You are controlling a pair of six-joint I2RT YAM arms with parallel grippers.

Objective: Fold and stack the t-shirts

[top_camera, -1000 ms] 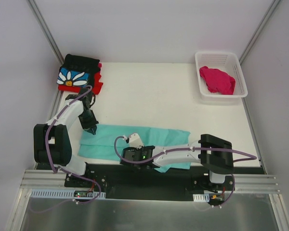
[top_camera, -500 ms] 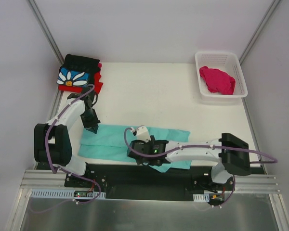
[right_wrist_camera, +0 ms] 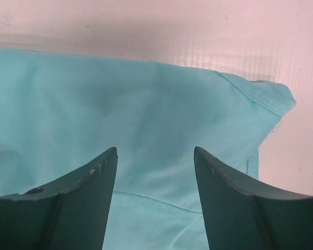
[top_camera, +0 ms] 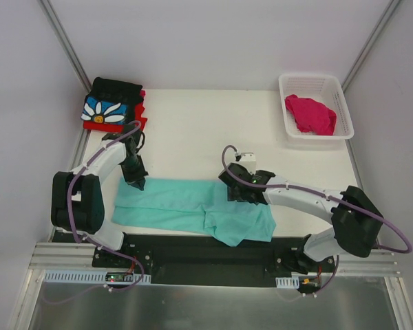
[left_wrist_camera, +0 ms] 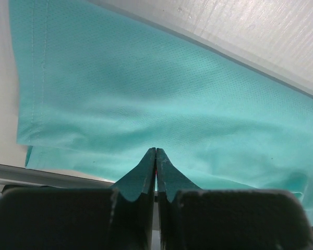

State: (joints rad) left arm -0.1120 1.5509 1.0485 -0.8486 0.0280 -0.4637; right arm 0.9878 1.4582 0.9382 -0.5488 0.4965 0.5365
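Our left fingers (left_wrist_camera: 155,166) are pressed shut at the teal shirt's (top_camera: 193,210) far-left corner; whether they nip cloth we cannot tell. Our right fingers (top_camera: 233,192) have just let go and gape empty over its far edge. The teal shirt lies as a folded band along the surface's (top_camera: 213,130) near edge, with bare room beyond for the next fold.
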